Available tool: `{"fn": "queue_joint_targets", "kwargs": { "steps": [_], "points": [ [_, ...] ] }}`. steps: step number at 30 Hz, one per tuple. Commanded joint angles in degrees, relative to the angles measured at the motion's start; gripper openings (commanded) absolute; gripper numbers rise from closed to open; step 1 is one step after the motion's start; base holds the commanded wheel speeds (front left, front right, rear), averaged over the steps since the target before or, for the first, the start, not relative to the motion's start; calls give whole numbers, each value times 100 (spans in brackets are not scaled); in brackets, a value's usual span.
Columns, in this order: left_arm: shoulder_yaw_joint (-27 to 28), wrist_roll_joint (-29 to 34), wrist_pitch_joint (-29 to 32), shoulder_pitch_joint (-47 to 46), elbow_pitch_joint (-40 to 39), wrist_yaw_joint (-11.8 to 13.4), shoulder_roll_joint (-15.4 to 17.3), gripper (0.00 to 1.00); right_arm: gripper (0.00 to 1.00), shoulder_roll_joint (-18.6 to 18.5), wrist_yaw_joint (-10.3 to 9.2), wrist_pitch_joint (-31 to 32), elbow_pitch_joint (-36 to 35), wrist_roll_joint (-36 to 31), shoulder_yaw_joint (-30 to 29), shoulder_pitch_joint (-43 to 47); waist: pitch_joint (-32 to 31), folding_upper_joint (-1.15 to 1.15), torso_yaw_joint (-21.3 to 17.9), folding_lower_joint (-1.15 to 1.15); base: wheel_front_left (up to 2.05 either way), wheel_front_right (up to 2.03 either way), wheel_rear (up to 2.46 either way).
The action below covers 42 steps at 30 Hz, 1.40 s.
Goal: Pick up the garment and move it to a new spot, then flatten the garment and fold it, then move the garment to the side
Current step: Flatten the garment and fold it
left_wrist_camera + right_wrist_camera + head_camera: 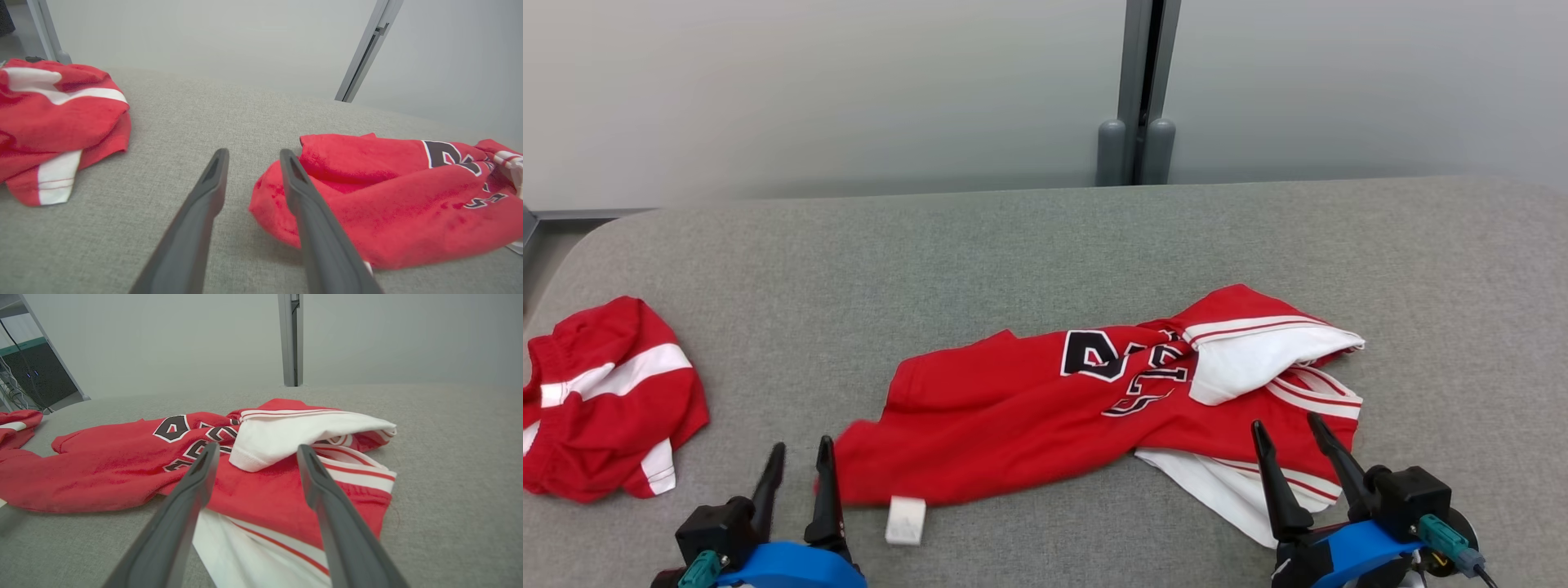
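Red jersey [1013, 408] crumpled on grey cushion [1045, 245], left claw [803, 443] spread beside it, right claw [1284, 419] spread over it

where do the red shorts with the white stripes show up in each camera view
Head view: red shorts at the far left, on the grey surface.
Left wrist view: upper left.
Right wrist view: far left edge, partly cut off.
Shared landmark: the grey post at the back.
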Motion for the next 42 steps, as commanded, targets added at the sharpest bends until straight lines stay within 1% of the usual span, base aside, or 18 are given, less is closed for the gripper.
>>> {"fn": "queue_joint_targets", "kwargs": {
  "steps": [1,5,9,15,23,26,30,33,38,42],
  "points": [
    [50,70,-2,38,-60,-22,0,100,100,-10,-2,-2,-32,18,7,80,-30,0,-29,0,0,0,0],
    [197,524,-2,271,-322,-51,-37,100,100,-10,-2,-2,-116,115,89,148,-162,0,-108,0,0,0,0],
    [129,859,-1,528,-390,-89,-48,100,100,-10,-2,-2,-140,158,111,255,-297,0,-154,0,0,0,0],
    [146,998,-2,791,-391,-120,-76,100,100,-10,-2,-2,-91,144,53,373,-383,0,-165,0,0,0,0],
    [167,1021,-2,697,-337,-144,-113,100,100,-9,-2,-2,-99,81,22,393,-376,0,-138,0,0,0,0],
    [139,1002,-2,683,-310,-144,-123,100,100,-9,-2,-2,145,37,40,454,-344,0,-125,0,0,0,0],
    [71,951,-1,761,-239,-149,-131,100,100,-10,-2,-3,885,8,83,455,-307,0,-96,0,0,0,0],
    [46,919,-2,763,-203,-135,-130,100,100,-9,-2,-2,1272,7,115,370,-267,0,-72,0,0,0,0],
    [-25,870,-2,685,-209,-135,-128,100,100,-9,-2,-2,1429,-73,196,234,-173,0,-30,0,0,0,0],
    [-73,848,-2,626,-208,-136,-81,100,100,-9,-2,-2,1505,8,221,164,-126,0,5,0,0,0,0]
  ]
}}
